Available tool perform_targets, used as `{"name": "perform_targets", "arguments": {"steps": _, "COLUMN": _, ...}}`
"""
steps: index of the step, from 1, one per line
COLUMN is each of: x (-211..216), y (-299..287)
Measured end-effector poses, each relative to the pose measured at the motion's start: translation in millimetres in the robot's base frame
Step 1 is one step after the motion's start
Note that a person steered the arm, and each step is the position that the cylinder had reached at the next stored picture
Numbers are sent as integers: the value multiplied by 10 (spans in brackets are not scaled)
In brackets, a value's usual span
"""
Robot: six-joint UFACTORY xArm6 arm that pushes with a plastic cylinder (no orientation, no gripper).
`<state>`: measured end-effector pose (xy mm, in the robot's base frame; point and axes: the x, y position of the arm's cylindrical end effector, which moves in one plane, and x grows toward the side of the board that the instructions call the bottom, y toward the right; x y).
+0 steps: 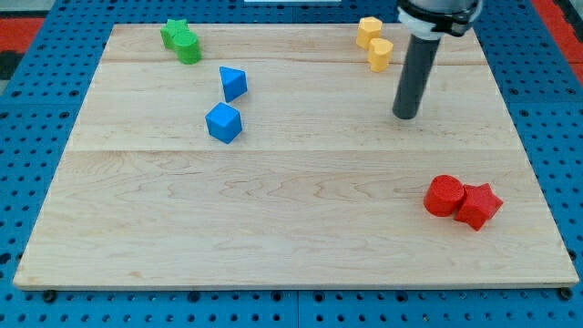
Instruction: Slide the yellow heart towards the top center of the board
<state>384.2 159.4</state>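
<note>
At the view's far left, near the top edge of the wooden board (pixel 291 219), two green blocks sit touching: a green star (pixel 174 32) and, just below and to its right, a green cylinder (pixel 189 48). Further right lie two blue blocks close together but apart: a blue triangular block (pixel 233 83) above and a blue cube (pixel 223 122) below it.

Right of the board's centre line, close to the top edge, come two yellow blocks that touch each other. The upper-left one (pixel 368 31) looks roughly hexagonal. The lower-right one, the yellow heart (pixel 380 54), is a small chunky piece of bright yellow with a rounded, lobed outline; its heart shape is hard to make out clearly at this size.

Just right of and below the heart, my tip (pixel 406 116) rests on the wood, apart from every block, the dark rod rising straight up out of the view's top. The arm has no gripper, so there is nothing to be spread or pressed together.

At the lower right, a red cylinder (pixel 444 195) touches a red star (pixel 479 206).
</note>
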Motion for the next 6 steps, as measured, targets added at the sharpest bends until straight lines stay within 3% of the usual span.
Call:
{"name": "perform_targets", "arguments": {"steps": 2, "x": -842, "y": 26}}
{"name": "perform_targets", "arguments": {"steps": 4, "x": -1054, "y": 91}}
{"name": "perform_targets", "arguments": {"steps": 6, "x": -1171, "y": -692}}
